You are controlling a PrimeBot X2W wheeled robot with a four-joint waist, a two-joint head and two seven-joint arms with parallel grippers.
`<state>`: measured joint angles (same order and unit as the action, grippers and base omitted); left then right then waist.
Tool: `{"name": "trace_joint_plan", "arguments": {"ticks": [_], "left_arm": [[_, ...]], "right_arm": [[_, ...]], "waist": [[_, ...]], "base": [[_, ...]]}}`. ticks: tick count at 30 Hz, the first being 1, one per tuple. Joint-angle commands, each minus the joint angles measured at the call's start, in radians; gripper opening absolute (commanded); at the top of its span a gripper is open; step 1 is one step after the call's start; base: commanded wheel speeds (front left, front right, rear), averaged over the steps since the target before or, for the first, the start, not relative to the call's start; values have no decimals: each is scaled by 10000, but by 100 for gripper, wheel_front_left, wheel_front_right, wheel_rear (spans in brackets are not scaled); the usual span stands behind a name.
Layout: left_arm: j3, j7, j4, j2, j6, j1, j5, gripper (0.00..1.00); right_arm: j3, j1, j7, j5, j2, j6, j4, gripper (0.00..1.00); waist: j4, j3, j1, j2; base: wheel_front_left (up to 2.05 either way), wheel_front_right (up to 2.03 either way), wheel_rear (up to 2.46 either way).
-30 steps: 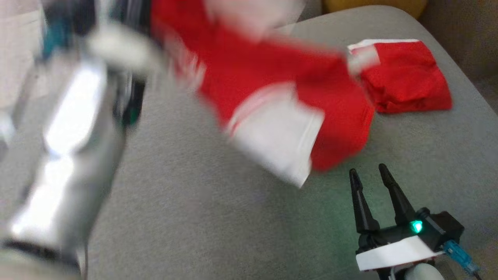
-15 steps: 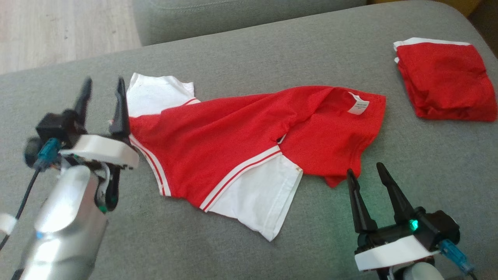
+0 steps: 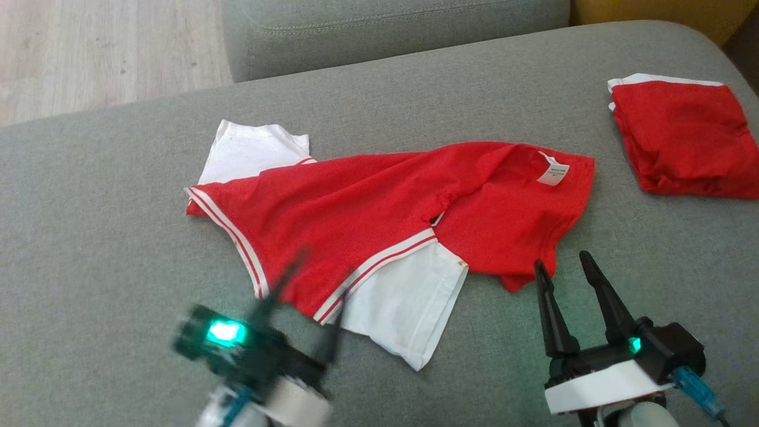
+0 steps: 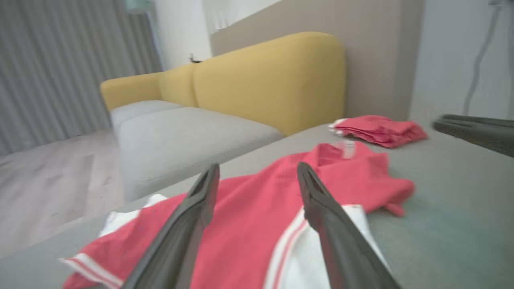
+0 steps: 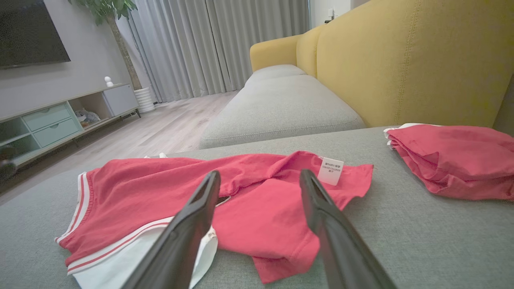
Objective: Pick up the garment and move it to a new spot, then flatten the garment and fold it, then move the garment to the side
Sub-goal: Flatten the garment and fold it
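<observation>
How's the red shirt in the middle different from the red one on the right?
The middle shirt lies spread and rumpled; the right garment is folded compactly. The middle shirt shows white sleeves, striped trim, a label; the right garment just a white edge. Both are red, on the grey cushion.

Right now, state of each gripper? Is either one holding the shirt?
Left gripper: open, holding nothing, at the near hem of the shirt.
Right gripper: open, holding nothing, just short of the shirt's near edge.
</observation>
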<state>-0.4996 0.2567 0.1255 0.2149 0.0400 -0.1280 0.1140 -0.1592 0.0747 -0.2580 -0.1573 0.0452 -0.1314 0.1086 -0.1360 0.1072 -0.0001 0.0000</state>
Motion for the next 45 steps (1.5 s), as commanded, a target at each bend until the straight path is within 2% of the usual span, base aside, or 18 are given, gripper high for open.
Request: {"name": "trace_joint_plan", "arguments": {"ticks": [1, 2, 6, 10, 17, 26, 32, 33, 34, 35, 36, 40, 45], "left_arm": [[103, 50, -252, 13, -109, -232, -184, 100], [-556, 50, 77, -30, -442, -171, -611, 100], [-1691, 50, 1150, -212, -1048, -369, -1172, 100], [-2522, 50, 2380, -319, -1376, -765, -1526, 100], [-3149, 51, 3604, -454, -1410, -1529, -2032, 100], [-3477, 51, 4703, -656, -1521, -1971, -1840, 100], [-3532, 51, 5117, -779, -1379, -2206, -1754, 100], [-3547, 51, 5251, -782, -1380, -2234, -1737, 94], [-3533, 51, 5408, -793, -1380, -2249, -1688, 49], [-3522, 51, 5555, -805, -1386, -2260, -1632, 17], [-3512, 51, 5711, -804, -1399, -2283, -1536, 0], [-3233, 51, 5065, -645, -1167, -2159, -1223, 0], [-2390, 51, 2896, 17, -393, -1652, -771, 0]], "right_arm": [[-192, -93, -38, -65, 51, 7, -306, 100], [-179, -98, -38, -70, 51, 7, -324, 100], [-186, -178, -38, -90, 51, 7, -329, 100], [-166, -285, -38, -105, 51, 7, -354, 100], [-106, -394, -38, -155, 51, 7, -340, 100], [-128, -520, -38, -207, 51, 7, -343, 100], [-120, -564, -38, -212, 51, 7, -342, 100], [-119, -566, -38, -212, 51, 7, -342, 100], [-117, -563, -38, -211, 51, 7, -342, 100], [-112, -553, -38, -207, 51, 7, -341, 100], [-85, -516, -38, -187, 51, 7, -332, 100], [-17, -395, -38, -177, 51, 7, -332, 100], [89, -202, -38, -155, 51, 7, -302, 100]], "waist": [[15, 16, 1, 0], [15, 67, 1, 0], [-25, 193, 1, 0], [-85, 356, 1, 0], [-183, 537, 1, 0], [-388, 686, 1, 0], [-500, 758, 1, 0], [-506, 758, 1, 0], [-508, 752, 1, 0], [-507, 737, 1, 0], [-483, 690, 1, 0], [-310, 506, 1, 0], [164, 220, 1, 0]], "base": [[0, 0, 0], [0, 0, 0], [0, 0, 0], [0, 0, 0], [0, 0, 0], [0, 0, 0], [0, 0, 0], [0, 0, 0], [0, 0, 0], [0, 0, 0], [0, 0, 0], [0, 0, 0], [0, 0, 0]]}}
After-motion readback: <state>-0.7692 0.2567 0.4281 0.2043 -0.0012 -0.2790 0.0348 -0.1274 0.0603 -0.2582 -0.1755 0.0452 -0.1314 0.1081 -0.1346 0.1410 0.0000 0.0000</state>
